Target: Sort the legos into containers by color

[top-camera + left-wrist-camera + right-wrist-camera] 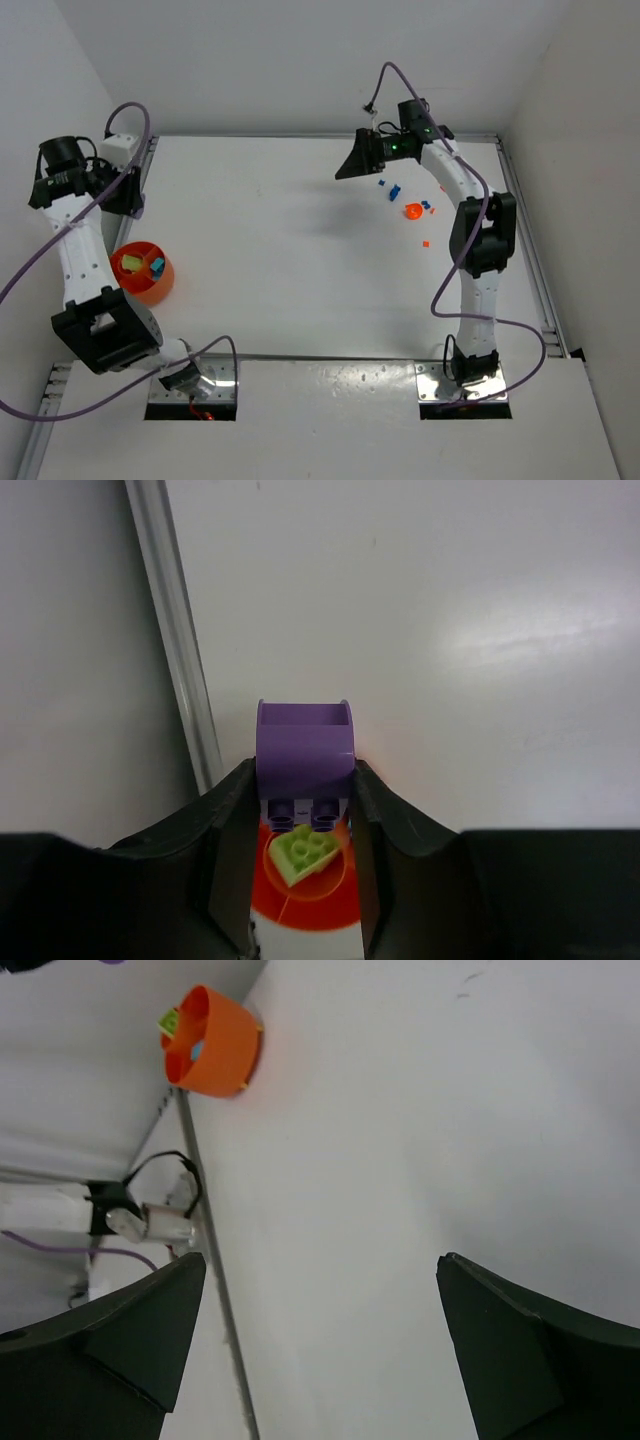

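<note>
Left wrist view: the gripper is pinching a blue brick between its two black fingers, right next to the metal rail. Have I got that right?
Not quite. The brick in the left gripper is purple, not blue; the left wrist view shows this plainly. The rest stands: it is pinched between the two black fingers, next to the metal rail.

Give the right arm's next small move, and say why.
Probably lower the right gripper toward the blue legos lying just beside it. Its jaws stand wide with nothing between them, and those bits lie loose, far from the orange bowl.
</note>
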Controlling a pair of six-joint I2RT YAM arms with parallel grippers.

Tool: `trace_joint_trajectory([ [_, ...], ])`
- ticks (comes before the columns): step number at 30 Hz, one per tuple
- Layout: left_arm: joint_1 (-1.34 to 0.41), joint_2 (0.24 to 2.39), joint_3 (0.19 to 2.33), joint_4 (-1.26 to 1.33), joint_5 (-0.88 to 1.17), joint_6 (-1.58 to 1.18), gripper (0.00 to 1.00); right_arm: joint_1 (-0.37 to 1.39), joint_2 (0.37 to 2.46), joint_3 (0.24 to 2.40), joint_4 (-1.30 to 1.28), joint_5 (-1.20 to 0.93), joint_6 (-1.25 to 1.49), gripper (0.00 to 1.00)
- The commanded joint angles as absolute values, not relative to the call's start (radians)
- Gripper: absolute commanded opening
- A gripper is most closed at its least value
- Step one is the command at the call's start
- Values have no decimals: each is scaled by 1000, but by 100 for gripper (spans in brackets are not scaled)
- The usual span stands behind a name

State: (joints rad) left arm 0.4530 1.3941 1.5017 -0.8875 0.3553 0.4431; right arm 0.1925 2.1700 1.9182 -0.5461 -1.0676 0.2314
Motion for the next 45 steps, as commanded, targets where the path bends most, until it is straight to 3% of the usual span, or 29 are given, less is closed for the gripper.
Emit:
trace_joint_trajectory([
  [1,556,1422,1519,-1058,472,739,3,190,2141,1948,-742,-1008,-11,99],
  [8,683,1633,1640,-1302,646,1032,3,190,2221,2078,-845,-1008,-37,99],
  [32,701,1807,1652,-1261,594,1255,6,219,2233,2082,-793,-959,14,99],
  [45,710,1847,1643,-1292,552,1307,12,219,2233,2082,-793,-959,14,99],
])
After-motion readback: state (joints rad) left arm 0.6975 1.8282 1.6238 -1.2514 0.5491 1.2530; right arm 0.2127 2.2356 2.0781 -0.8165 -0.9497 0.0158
